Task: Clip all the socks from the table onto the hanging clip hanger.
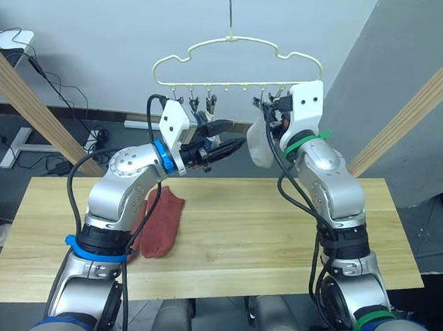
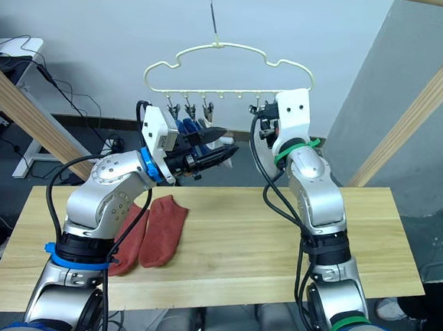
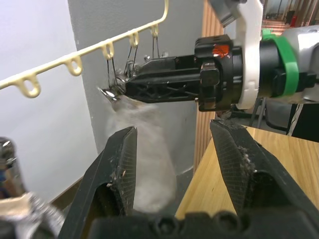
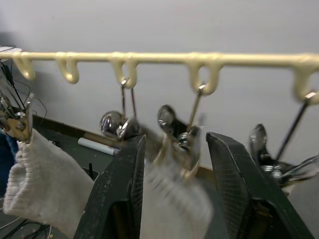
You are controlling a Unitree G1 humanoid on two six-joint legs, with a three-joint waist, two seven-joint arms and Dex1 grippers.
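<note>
- Socks are lying and hanging in several places: two rust red socks point(image 2: 155, 233) are resting flat on the table point(image 2: 262, 238), at about 8 o'clock from the table's middle, touching side by side.
- Blue socks point(image 2: 180, 127) are hanging from the clips toward the left end of the clip hanger point(image 2: 229, 70), partly hidden behind the left gripper.
- The left gripper point(image 2: 215, 154) is hovering in the air just below the hanger's bar, at about 7 o'clock from the hook, its fingers point(image 3: 119, 164) standing spread apart with nothing between them.
- A light grey sock point(image 1: 258, 145) is dangling from a clip point(image 3: 113, 92) near the right end of the bar, at about 5 o'clock from the hook.
- A second light grey sock point(image 4: 37, 184) is showing in the right wrist view, hanging from another clip point(image 4: 17, 122).
- The right gripper point(image 1: 266, 106) is reaching up at the clips on the right part of the bar, its fingers point(image 4: 124, 189) standing apart on either side of a blurred clip point(image 4: 174, 142); whether they are touching it cannot be told.
</note>
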